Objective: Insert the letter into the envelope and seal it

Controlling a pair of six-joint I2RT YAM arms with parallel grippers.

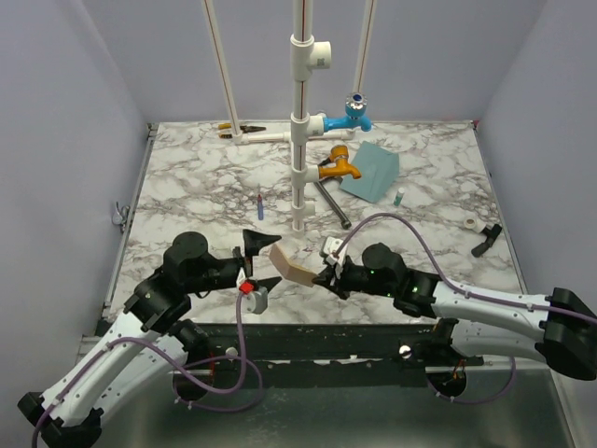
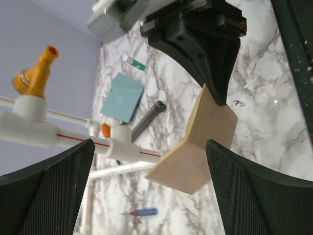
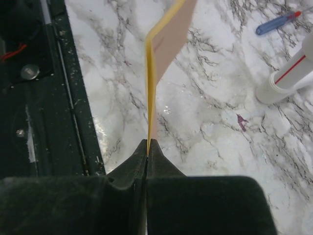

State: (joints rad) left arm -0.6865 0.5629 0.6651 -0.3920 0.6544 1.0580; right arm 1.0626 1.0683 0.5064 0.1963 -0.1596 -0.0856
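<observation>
The letter, a tan folded sheet, hangs above the table's near edge. My right gripper is shut on its right edge. In the right wrist view the letter runs edge-on out of the right gripper. My left gripper stands open around the letter's left end without touching it. The left wrist view shows the letter between the wide-apart fingers of the left gripper, with the right gripper pinching its top corner. The teal-blue envelope lies flat at the back right, also in the left wrist view.
A white PVC pipe stand with an orange fitting and a blue fitting rises mid-table. A blue screwdriver, a grey rod, a black tool, a white roll and pliers lie around.
</observation>
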